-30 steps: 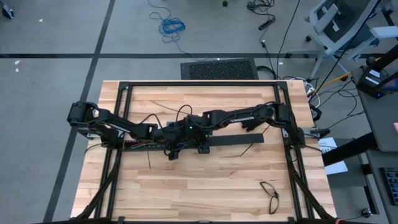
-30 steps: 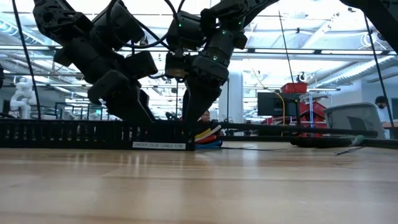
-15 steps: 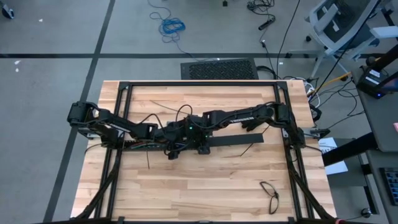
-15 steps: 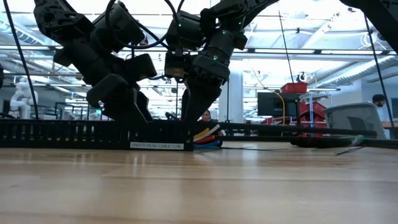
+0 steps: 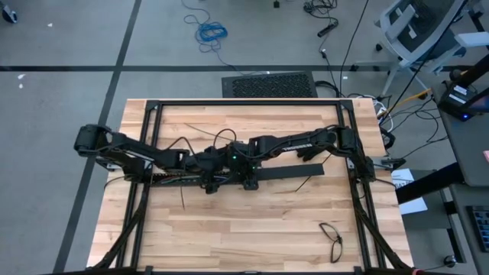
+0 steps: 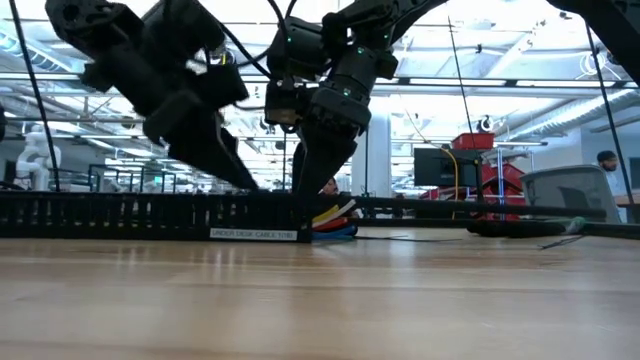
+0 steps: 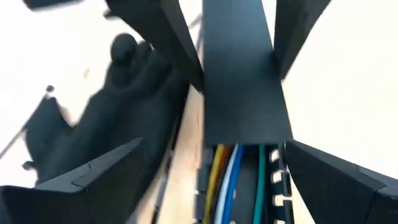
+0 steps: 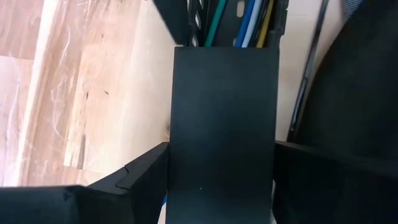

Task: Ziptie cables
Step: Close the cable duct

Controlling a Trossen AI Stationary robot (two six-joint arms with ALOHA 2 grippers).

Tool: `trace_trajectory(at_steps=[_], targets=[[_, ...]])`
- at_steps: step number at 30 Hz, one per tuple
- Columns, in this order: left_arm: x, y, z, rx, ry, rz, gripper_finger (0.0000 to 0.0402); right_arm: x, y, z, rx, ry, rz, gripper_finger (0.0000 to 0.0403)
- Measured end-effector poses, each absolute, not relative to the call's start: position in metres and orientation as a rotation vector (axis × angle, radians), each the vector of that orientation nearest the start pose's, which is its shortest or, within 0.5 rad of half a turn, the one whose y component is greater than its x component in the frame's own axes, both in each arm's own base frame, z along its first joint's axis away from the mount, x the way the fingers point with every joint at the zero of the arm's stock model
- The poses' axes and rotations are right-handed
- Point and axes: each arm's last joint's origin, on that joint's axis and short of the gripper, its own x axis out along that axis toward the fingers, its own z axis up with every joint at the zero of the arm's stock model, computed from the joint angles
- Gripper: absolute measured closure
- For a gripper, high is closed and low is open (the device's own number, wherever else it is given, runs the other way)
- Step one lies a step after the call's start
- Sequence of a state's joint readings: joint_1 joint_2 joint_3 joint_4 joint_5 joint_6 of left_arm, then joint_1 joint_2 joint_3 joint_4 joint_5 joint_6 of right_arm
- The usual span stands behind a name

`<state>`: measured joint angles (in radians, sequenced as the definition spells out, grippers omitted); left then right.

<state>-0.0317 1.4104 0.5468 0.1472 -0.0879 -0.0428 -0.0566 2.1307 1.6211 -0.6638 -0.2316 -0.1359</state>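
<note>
Mid-frame in the high view, the cables (image 7: 233, 171) are seen lying inside the slotted tray (image 6: 120, 215), partly under its flat cover (image 8: 224, 124). Left gripper (image 7: 205, 180) fingers spread wide astride it; right gripper (image 8: 217, 171) fingers seated against the cover's edges — steadying step, likely. No ziptie applied yet — some already lie at the tray.

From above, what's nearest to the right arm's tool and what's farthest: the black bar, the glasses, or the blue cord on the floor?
From the right tool:
1. Black bar, right beneath it.
2. Glasses, at the table's near right corner.
3. Blue cord, on the floor beyond the table.
</note>
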Motion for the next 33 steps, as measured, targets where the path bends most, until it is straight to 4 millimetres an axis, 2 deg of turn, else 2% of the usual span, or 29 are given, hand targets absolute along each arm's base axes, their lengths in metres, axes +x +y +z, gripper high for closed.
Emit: trace_trajectory(at_steps=[6, 10, 14, 18, 24, 29, 33], targets=[[0.245, -0.005, 0.178, -0.005, 0.64, 0.073, 0.0024, 0.44, -0.018, 0.172, 0.049, 1.147, 0.237, 0.0147], [0.24, -0.005, 0.187, -0.008, 0.612, 0.071, 0.0024, 0.44, -0.018, 0.172, 0.049, 1.146, 0.236, 0.0147], [0.241, -0.005, 0.187, -0.023, 0.605, 0.073, 0.0024, 0.44, -0.018, 0.172, 0.05, 1.147, 0.231, 0.0147], [0.242, -0.007, 0.183, -0.201, 0.631, 0.061, 0.0024, 0.44, -0.018, 0.172, 0.057, 1.148, 0.226, 0.0147], [0.246, -0.008, 0.173, -0.262, 0.669, 0.076, 0.0024, 0.44, -0.018, 0.172, 0.063, 1.151, 0.22, 0.0147], [0.248, -0.009, 0.171, -0.362, 0.666, 0.09, 0.0024, 0.44, -0.019, 0.172, 0.063, 1.15, 0.219, 0.0147], [0.248, -0.009, 0.172, -0.364, 0.66, 0.08, 0.0024, 0.44, -0.019, 0.172, 0.063, 1.15, 0.219, 0.0147]])
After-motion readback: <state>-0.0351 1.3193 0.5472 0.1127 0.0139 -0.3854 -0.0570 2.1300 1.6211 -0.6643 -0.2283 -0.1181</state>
